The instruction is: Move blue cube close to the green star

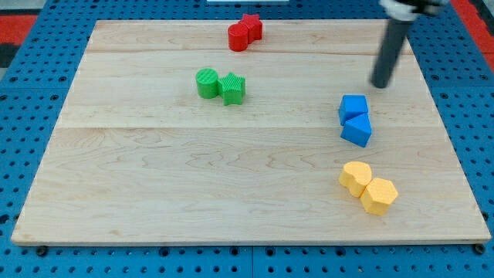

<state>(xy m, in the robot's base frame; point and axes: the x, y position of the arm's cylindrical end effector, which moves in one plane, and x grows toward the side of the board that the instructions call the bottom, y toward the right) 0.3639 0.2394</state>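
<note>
Tip (380, 85) bare, holding nothing, upper right of frame, just above blue cube (353, 106); green star (232, 88) well left.

Board (193, 177) pale wood, visible grain, smooth matt planks, blocks matt plastic-looking, green cylinder (206, 83) with ridged top, rod (388, 54) dark, slight sheen, surrounding blue pegboard (46, 262) perforated

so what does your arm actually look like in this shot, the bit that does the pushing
Only the end of it shows: a straight, dark grey to black cylindrical rod, plain, with no visible markings or cables. Its lower end, my tip, is blunt and round. At the view's top the rod meets a wider part with a light grey edge, mostly cut off.
</note>
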